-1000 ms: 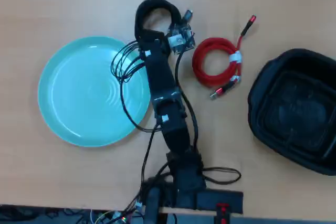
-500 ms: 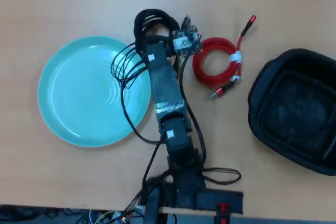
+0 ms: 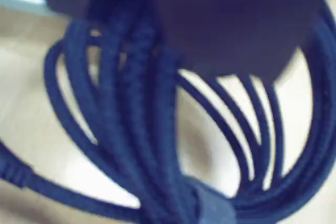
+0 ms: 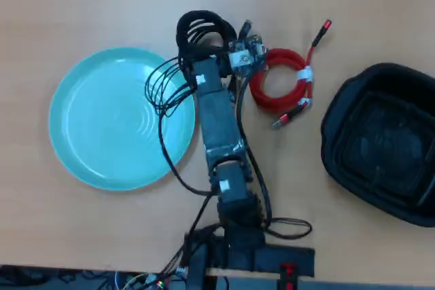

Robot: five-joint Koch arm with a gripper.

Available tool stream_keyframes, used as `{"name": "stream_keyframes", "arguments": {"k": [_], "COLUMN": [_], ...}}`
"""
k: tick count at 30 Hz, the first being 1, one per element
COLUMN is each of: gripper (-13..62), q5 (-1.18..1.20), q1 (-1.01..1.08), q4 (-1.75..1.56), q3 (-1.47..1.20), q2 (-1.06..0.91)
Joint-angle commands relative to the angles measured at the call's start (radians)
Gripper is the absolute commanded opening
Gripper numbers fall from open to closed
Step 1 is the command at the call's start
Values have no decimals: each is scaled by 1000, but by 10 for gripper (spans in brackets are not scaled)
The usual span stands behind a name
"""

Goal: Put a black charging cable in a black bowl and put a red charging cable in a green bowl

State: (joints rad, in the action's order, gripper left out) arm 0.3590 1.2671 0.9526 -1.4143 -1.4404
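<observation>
The black charging cable lies as a loose coil at the far middle of the table. In the wrist view it fills the blurred frame, and its strands run up under a dark jaw. My gripper sits on the coil's near side and appears shut on its strands. The red charging cable is a neat coil with a white tie, just right of the gripper. The green bowl is to the left and is empty; the arm's own thin wires overhang its right rim. The black bowl is at the right edge and is empty.
The arm's base and its wires sit at the near table edge. A grey part on the wrist lies between the black coil and the red coil. Bare wooden table lies between the red coil and the black bowl.
</observation>
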Motion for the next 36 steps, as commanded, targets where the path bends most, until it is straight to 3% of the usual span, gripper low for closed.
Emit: {"name": "stream_keyframes", "arguments": {"k": [1, 11, 17, 28, 36], "gripper": [-76, -76, -76, -76, -76], "q5": [-29, -32, -215, -287, -543], "q1": [15, 89, 127, 160, 374], "q4": [-8, 109, 256, 419, 390], "q3": [118, 114, 98, 77, 0], "q2": [-132, -341, -503, -726, -772]}}
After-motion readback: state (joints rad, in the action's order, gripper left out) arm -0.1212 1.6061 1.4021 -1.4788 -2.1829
